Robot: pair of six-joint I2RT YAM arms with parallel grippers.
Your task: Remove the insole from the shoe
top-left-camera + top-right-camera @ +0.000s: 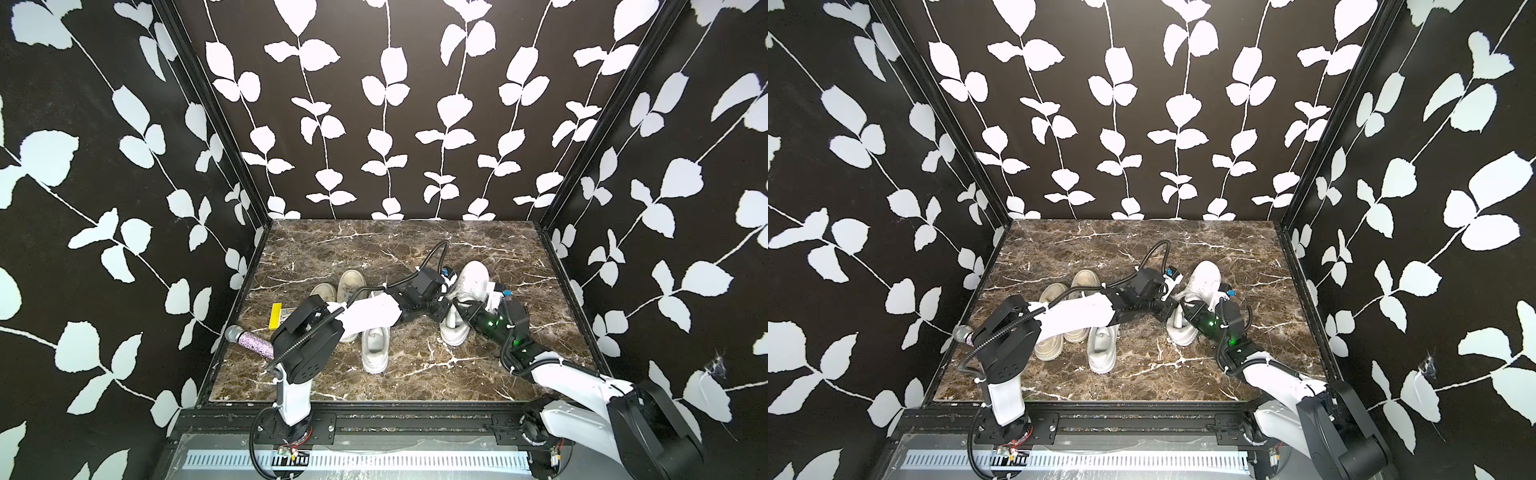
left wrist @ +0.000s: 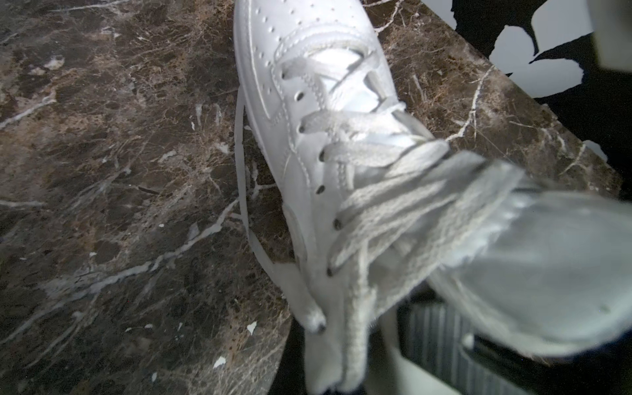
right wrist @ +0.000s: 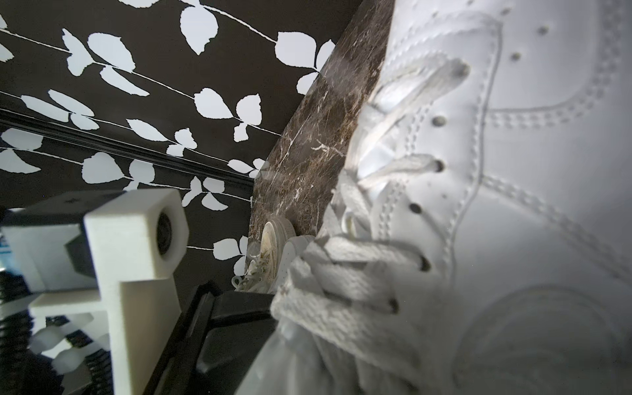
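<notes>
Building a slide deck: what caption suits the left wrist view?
White lace-up sneaker, close up against the brown marble tabletop, one loose lace trailing beside it.

Wide open along the far strip of the table (image 1: pixel 374 241) and across the near middle, easy passage there. Jammed on the left though: beige pair (image 1: pixel 345 284), yellow box (image 1: pixel 275 316) and mic (image 1: pixel 253 343) bunched together, left arm (image 1: pixel 370 311) slung across the pair and a white shoe (image 1: pixel 376 349). Tight right of centre too, both arms meeting at the other shoe (image 1: pixel 471 278), right arm (image 1: pixel 490 324) blocking its right side, just a bare lane between the two white shoes.
</notes>
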